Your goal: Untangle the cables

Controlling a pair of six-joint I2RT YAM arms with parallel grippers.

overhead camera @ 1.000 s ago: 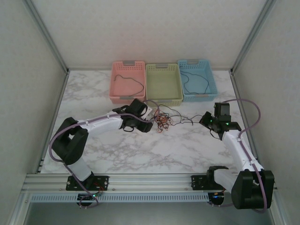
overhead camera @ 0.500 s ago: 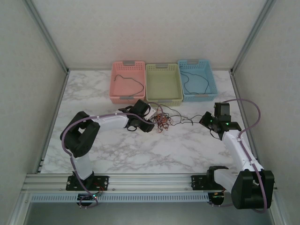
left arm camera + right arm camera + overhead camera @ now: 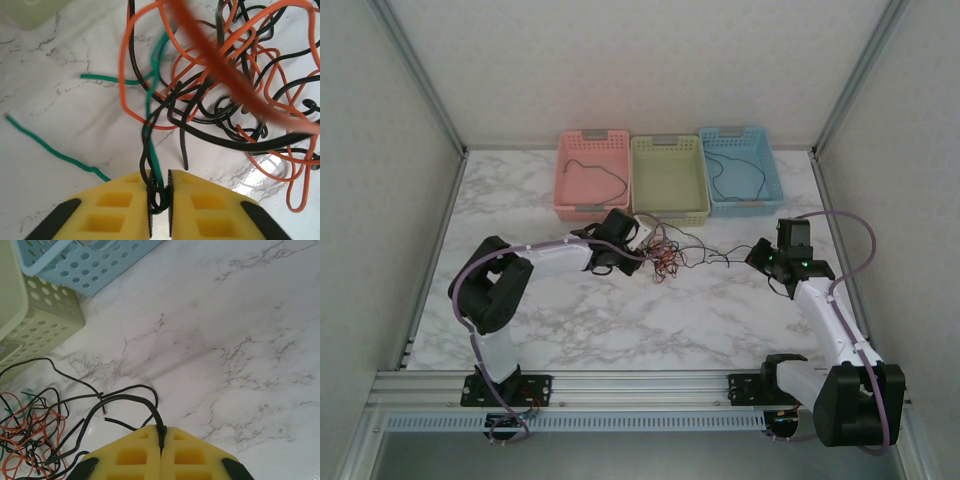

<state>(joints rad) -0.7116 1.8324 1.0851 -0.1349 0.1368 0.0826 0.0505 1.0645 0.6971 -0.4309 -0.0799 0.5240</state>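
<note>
The knot of thin black, orange and green cables (image 3: pixel 665 255) lies on the white marble-patterned table (image 3: pixel 620 320), just above the centre of the overhead frame, strung between our two arms. At the bottom of its wrist view, the left gripper (image 3: pixel 159 200) has its yellow jaws almost together, pinching a green strand (image 3: pixel 149 107) and a looped black one. The right gripper (image 3: pixel 161 437) is pressed fully closed on a single black strand (image 3: pixel 131 398) leading left toward the knot.

We see two risks. If the arms pull apart, the loops may cinch tighter, since the left jaws hold two strands rather than one. The whole clump could also drag, or a hair-thin wire could slip from the pads. The pale green plastic basket (image 3: pixel 665 141) stands just above the knot and could catch a trailing loop. (The pink basket (image 3: pixel 592 134) and the blue one (image 3: pixel 735 131) each hold a black cable.)

We cannot trace where the right arm's strand runs inside the tangle. A blurred orange wire crosses close to the left lens, and several cable ends are cut off at the frame edges.
</note>
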